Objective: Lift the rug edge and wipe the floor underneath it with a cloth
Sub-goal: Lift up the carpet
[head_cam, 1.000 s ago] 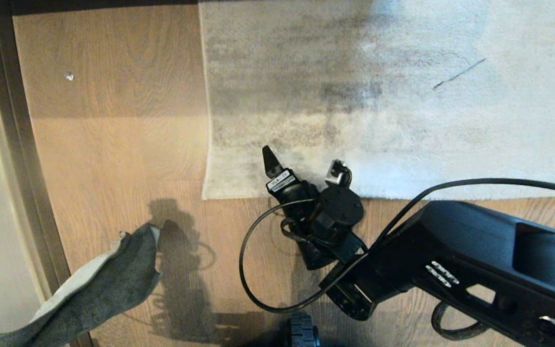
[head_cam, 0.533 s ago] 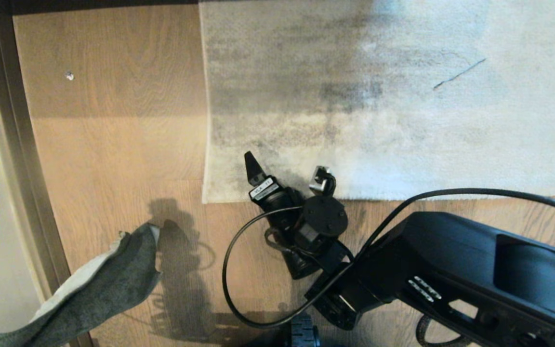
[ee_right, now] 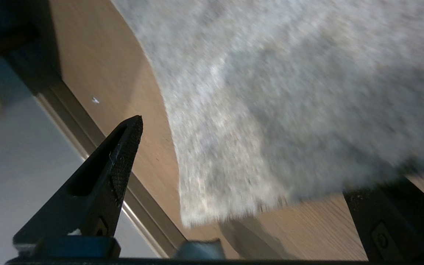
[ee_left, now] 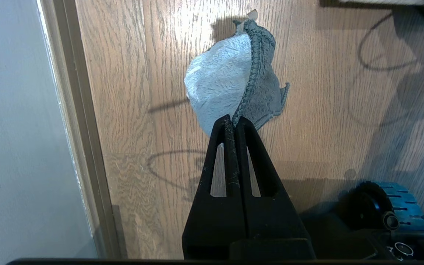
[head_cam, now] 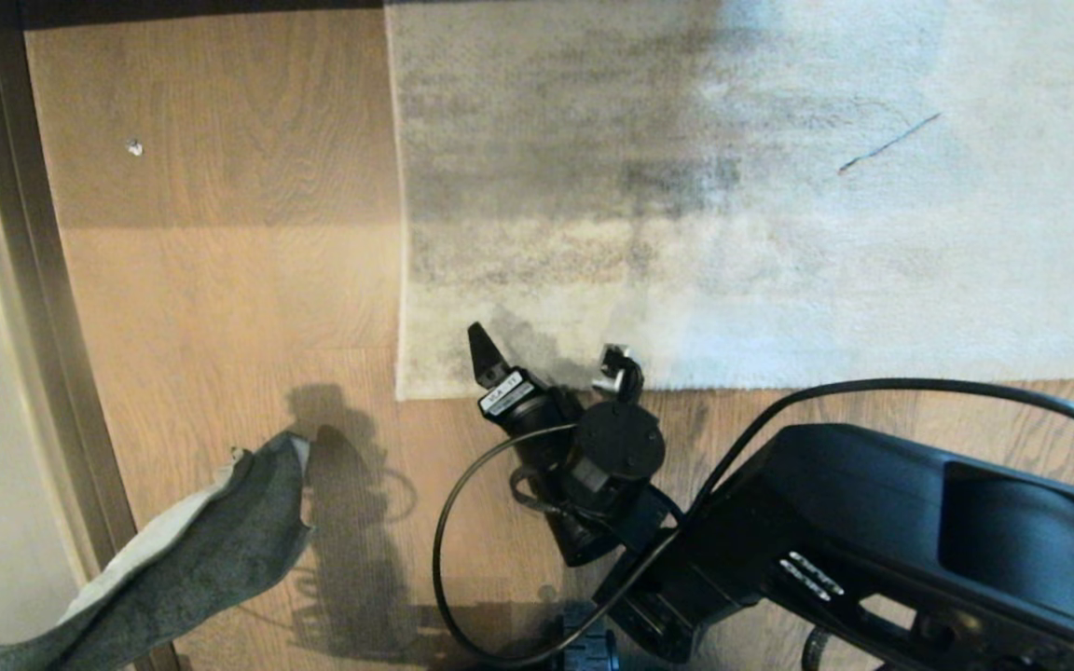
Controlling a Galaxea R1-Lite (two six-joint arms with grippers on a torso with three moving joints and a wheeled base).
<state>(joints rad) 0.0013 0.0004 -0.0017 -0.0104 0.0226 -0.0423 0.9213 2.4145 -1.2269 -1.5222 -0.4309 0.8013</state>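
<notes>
Right hand [head_cam: 546, 352] gapes wide over the rug edge [head_cam: 537, 387], grasping nothing; left hand [ee_left: 234, 123] pinches the cloth [ee_left: 230, 84].

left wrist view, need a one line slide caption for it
Shut left gripper dangles a small dark grey and off-white cloth above brown wood-plank floor.

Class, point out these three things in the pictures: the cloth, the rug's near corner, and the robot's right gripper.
cloth [ee_left: 219, 81], left wrist view: its pale face.
rug edge [head_cam: 416, 377], head view: near corner.
right gripper [head_cam: 546, 359], head view: between its open fingertips.
</notes>
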